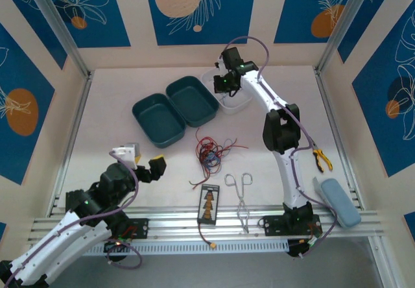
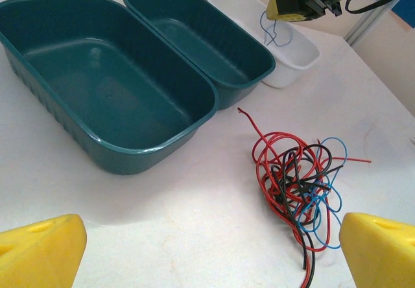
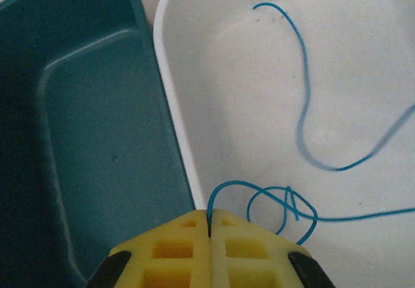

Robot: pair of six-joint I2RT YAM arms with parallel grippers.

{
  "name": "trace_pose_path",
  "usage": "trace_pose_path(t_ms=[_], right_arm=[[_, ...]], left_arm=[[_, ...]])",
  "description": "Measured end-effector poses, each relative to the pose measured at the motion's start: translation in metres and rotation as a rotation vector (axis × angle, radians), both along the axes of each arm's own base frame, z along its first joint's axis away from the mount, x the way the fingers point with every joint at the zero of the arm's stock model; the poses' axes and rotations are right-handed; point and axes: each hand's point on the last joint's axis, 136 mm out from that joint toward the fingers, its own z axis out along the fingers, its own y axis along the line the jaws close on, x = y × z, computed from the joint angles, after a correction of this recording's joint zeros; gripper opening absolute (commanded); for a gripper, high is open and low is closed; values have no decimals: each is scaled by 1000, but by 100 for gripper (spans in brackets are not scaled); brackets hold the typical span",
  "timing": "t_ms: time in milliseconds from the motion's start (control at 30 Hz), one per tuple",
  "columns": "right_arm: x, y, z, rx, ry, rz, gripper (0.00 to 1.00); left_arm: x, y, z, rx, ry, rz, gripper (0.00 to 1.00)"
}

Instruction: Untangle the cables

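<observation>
While the right gripper (image 3: 209, 226) pinched a blue cable (image 3: 301, 106) over the white tray (image 3: 170, 74), dropping it seemed next; the left gripper (image 2: 211, 252) gaped.

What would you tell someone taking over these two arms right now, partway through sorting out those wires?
The right gripper is shut on a blue cable, which hangs down into the white tray.
The left gripper is open and holds nothing, well above the table to the left of the tangle.
The tangle is red, black and blue cables knotted on the table.
Done: one blue cable is apart from the rest.
Left: let it go in the tray, then separate the others. The near teal tray and far teal tray are empty.
</observation>
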Motion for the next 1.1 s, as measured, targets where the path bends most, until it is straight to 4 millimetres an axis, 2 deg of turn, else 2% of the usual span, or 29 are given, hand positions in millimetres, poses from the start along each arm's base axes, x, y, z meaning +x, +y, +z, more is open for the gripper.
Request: trace_pose_path(t_ms=[233,367,467,567,667,900,1033,1100], right_arm=[[-13,-2,-17,-28,48,5,0],[-12,-11,-6,-50,29,-19,0],[-10,-18,8,-55,2,-43,10],[-4,-29,14,-58,-4,-78,17],[1,-44,11,-62,10,-118,25],[5,-73,-11,-86,72,-191,30],[4,-76,-10,-85,75,-200,33],[-4,-76,-11,-89,86,-195,35]], left_arm=[[0,0,-1,1,1,0,100],[0,0,0,0,0,0,100],[0,-1,0,-9,3,-1,100],[0,-2,-2,-14,10,-2,100],[1,-3,-6,-3,26,-1,100],[3,-5,-21,35,85,7,100],[5,-6,-25,38,104,13,100],[6,-7,-27,39,111,15,100]])
